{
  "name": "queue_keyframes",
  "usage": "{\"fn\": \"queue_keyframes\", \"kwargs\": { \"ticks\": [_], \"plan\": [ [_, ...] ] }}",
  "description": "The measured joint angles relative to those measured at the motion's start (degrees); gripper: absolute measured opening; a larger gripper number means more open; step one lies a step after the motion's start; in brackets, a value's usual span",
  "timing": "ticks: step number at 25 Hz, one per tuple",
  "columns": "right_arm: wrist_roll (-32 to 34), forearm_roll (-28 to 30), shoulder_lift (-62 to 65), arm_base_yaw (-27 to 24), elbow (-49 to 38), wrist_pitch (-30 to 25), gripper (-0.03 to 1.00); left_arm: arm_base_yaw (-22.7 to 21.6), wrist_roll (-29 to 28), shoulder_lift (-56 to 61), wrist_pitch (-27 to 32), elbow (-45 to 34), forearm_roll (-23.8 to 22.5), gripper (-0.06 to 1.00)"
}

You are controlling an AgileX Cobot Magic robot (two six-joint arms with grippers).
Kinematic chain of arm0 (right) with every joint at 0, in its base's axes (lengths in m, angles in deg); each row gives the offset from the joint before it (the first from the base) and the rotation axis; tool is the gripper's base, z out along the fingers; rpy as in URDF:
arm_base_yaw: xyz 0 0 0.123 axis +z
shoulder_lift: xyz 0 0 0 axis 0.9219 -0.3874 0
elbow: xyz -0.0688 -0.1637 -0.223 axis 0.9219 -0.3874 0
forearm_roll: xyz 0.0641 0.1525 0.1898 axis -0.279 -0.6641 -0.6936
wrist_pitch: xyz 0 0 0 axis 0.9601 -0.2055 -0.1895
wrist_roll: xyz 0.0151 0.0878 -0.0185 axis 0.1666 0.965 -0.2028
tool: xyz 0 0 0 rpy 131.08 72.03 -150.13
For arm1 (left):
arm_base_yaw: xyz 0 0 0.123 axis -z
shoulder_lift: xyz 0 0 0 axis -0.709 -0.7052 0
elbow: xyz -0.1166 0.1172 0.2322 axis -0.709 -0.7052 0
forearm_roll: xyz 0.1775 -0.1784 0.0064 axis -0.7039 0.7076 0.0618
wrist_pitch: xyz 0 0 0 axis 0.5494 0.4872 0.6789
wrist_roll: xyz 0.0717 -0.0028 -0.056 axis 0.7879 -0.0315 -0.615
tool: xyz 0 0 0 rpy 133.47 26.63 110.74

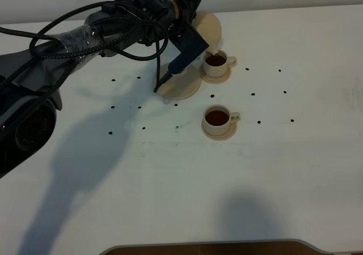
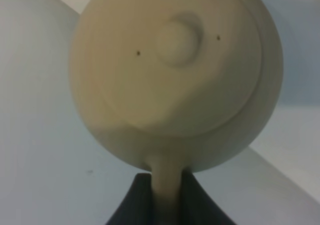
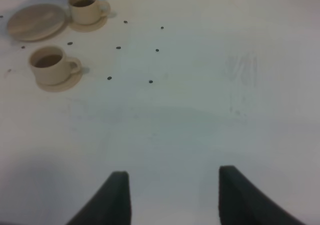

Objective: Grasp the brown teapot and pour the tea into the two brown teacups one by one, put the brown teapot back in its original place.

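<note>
The brown teapot (image 1: 209,27) hangs tilted above the far teacup (image 1: 217,64), with its spout down at the cup's rim. My left gripper (image 2: 167,197) is shut on the teapot's loop handle (image 2: 165,182); the lid and knob (image 2: 175,42) fill the left wrist view. Both teacups hold dark tea, the near one (image 1: 218,119) as well, and each stands on a small saucer. The wide saucer plate (image 1: 181,86), the original place, lies bare beside the far cup. My right gripper (image 3: 175,195) is open over bare table, well away from the cups (image 3: 51,65) (image 3: 86,8) and the plate (image 3: 35,22).
Small black dots (image 1: 253,94) mark the white table around the cups. The left arm and its cables (image 1: 96,37) stretch across the back left of the table. A dark edge (image 1: 210,248) runs along the table's front.
</note>
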Motion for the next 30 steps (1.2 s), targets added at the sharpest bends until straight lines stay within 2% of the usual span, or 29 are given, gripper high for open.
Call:
{"fn": "queue_keyframes", "kwargs": {
  "ticks": [9,12,23,26,30],
  "plan": [
    [0.0,0.0,0.0,0.0,0.0,0.0,0.40,-0.6,-8.3,1.4,5.2,0.0,0.5,0.12],
    [0.0,0.0,0.0,0.0,0.0,0.0,0.40,-0.9,-13.5,2.6,7.2,0.0,0.9,0.12],
    [0.0,0.0,0.0,0.0,0.0,0.0,0.40,-1.0,-47.3,6.3,26.1,0.0,2.8,0.12],
    [0.0,0.0,0.0,0.0,0.0,0.0,0.40,-1.0,-56.1,6.3,29.7,0.0,6.2,0.12],
    [0.0,0.0,0.0,0.0,0.0,0.0,0.40,-1.0,-66.2,6.3,31.8,0.0,13.2,0.12]
  ]
}}
